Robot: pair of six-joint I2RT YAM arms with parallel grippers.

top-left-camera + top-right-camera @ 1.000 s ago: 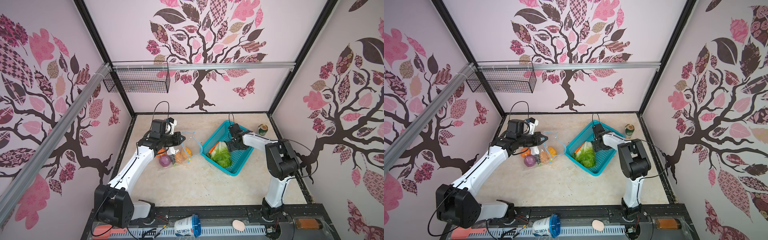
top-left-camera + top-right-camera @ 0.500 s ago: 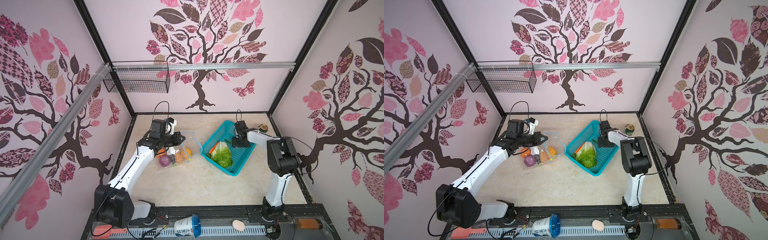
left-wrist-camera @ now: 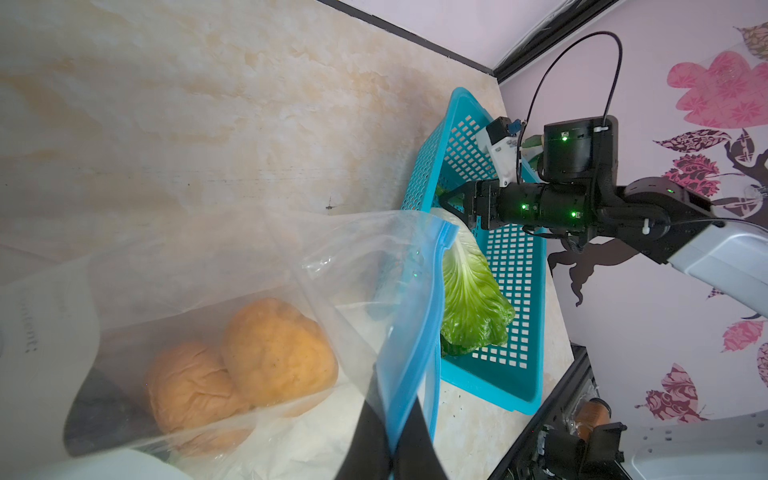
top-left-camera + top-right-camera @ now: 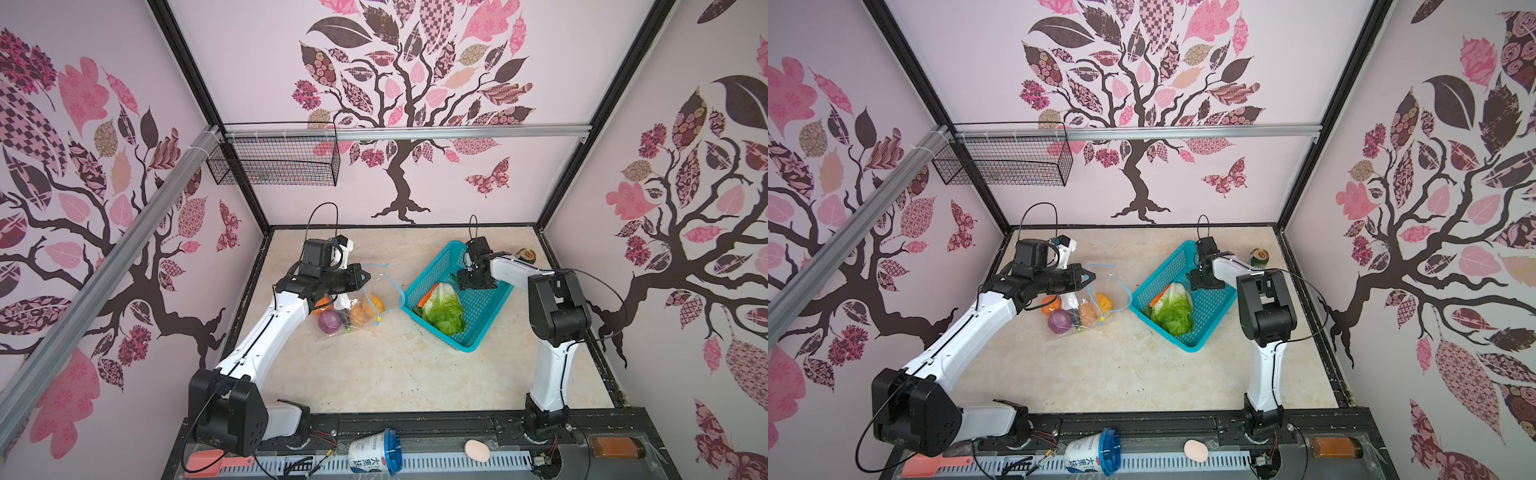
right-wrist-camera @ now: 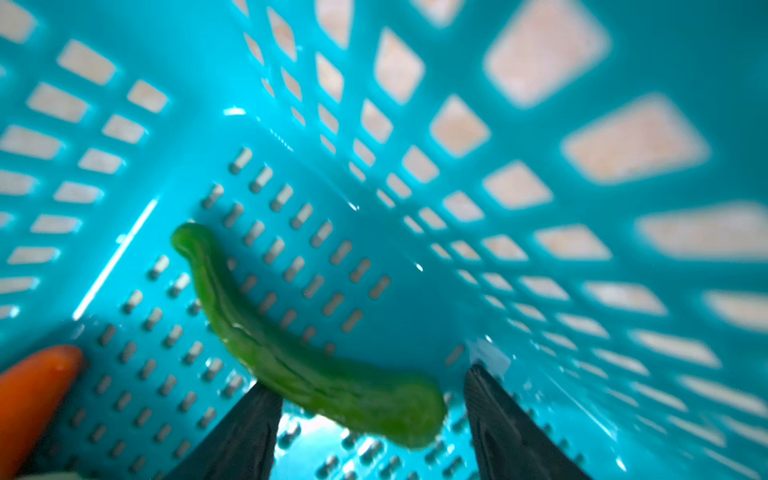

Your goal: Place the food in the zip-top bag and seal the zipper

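Note:
The clear zip-top bag [image 4: 357,299] lies on the table left of the teal basket [image 4: 486,328]. It holds two tan potatoes [image 3: 278,353], a purple onion [image 4: 329,322] and an orange pumpkin [image 4: 322,304]. My left gripper [image 3: 392,451] is shut on the bag's blue zipper strip [image 3: 415,328] and holds the mouth up. The yellow slider [image 4: 377,320] hangs low. In the basket lie the cabbage [image 4: 444,309], a carrot [image 4: 428,294] and a curved green vegetable [image 5: 299,353]. My right gripper [image 5: 370,378] stands open down in the basket, with the green piece's end between its fingers.
A green drink can [image 4: 525,254] stands behind the basket near the right wall. A black wire basket [image 4: 274,164] hangs on the back left wall. On the front rail lie a yoghurt cup [image 4: 374,455], a pale egg shape [image 4: 477,451] and a red scoop [image 4: 208,460].
My right gripper has moved from beside the cabbage toward the basket's far end and over the green piece. The left arm and the bag have stayed put.

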